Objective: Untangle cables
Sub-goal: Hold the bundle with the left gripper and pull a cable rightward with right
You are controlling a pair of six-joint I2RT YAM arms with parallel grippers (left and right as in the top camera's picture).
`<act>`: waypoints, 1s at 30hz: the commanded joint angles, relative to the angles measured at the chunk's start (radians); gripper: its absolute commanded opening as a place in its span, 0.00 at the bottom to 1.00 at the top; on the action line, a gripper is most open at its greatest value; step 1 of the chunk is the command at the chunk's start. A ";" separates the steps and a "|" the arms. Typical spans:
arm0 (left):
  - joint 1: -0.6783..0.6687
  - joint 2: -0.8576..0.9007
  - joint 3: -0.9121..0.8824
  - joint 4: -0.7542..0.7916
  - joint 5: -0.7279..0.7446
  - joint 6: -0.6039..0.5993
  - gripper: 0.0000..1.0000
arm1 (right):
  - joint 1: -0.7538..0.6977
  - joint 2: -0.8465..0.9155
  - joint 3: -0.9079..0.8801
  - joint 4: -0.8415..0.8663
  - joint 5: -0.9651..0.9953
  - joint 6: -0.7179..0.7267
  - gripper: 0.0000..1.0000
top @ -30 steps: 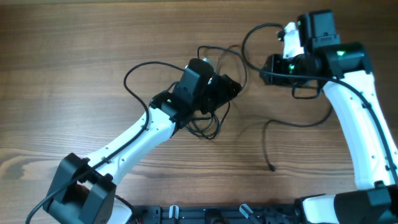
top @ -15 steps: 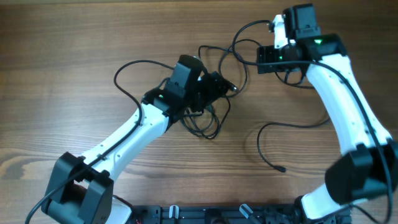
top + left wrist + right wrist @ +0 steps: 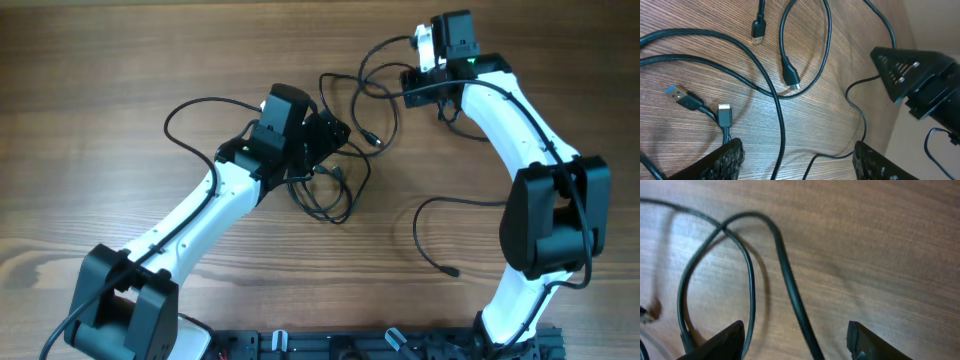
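left end effector (image 3: 799,161): spread open over the cables (image 3: 780,95), arm reaching diagonally to centre
right end effector (image 3: 791,342): I see it open, arm arched far

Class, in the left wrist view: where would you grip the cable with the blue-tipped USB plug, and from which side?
Take the blue-tipped USB plug by its black housing, just behind the tip. It lies flat on the table, so come from above, fingers closing across its narrow sides. Keep toward the tip: a silver-tipped plug lies close beside its cord end.
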 commanded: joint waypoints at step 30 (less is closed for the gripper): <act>0.008 0.004 0.004 -0.004 -0.068 0.019 1.00 | -0.053 -0.290 0.074 -0.693 -0.016 0.438 0.04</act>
